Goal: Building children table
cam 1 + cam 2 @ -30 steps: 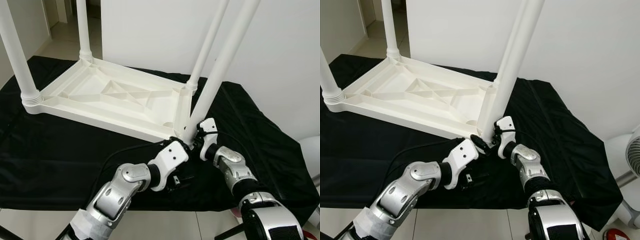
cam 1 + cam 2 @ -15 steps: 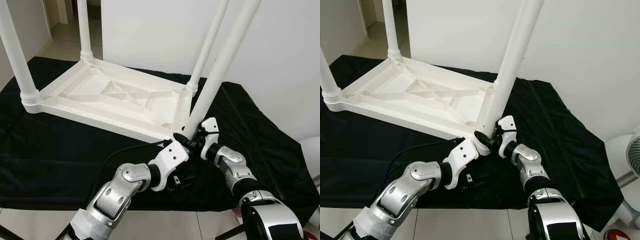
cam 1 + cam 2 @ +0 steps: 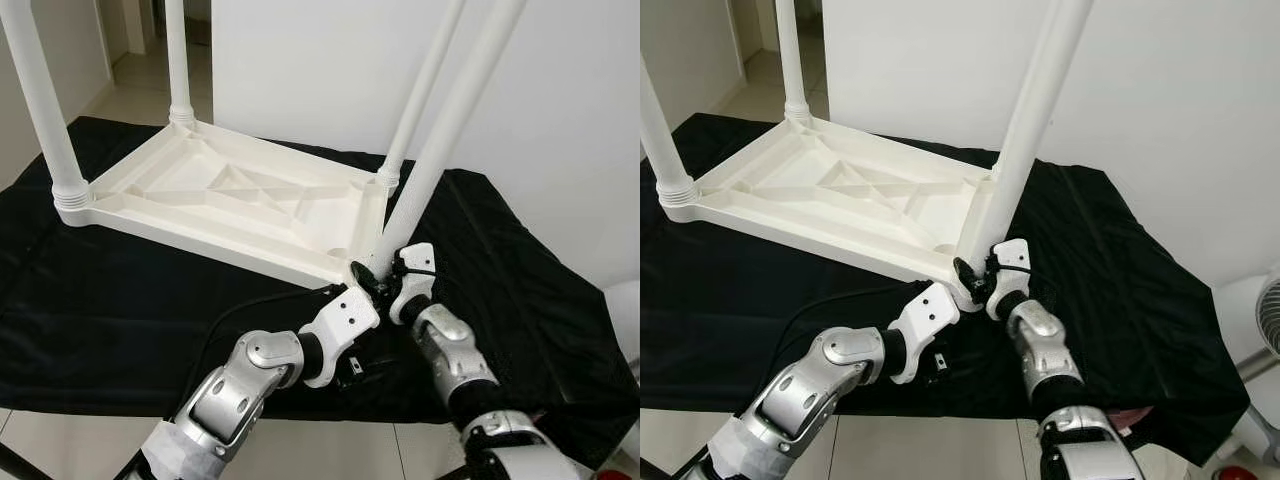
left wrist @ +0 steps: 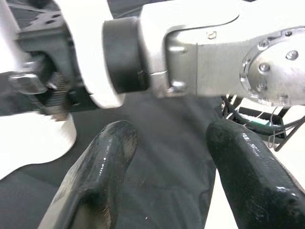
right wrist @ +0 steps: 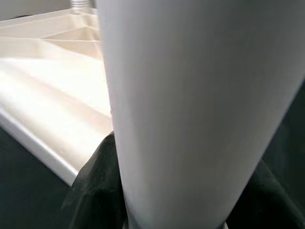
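A white plastic table [image 3: 230,195] lies upside down on a black cloth [image 3: 120,300]. Three legs stand up from its corners: near left [image 3: 45,110], far left [image 3: 180,60] and far right [image 3: 425,95]. A fourth leg [image 3: 440,140] leans at the near right corner, and my right gripper [image 3: 375,280] is shut around its lower end. In the right wrist view the leg [image 5: 190,95] sits between the dark fingers [image 5: 93,186]. My left gripper [image 3: 362,366] is low above the cloth under the right wrist, open, with its fingers [image 4: 95,176] apart and nothing between them.
A white wall stands close behind the table. A fan [image 3: 1265,310] sits on the floor at the far right. The cloth's front edge [image 3: 300,415] meets tiled floor just before me. A doorway [image 3: 140,40] opens at the back left.
The camera has shifted slightly. My right forearm has swung in closer to the left arm, still holding the leaning leg at the near right corner. The left gripper stays low above the cloth.
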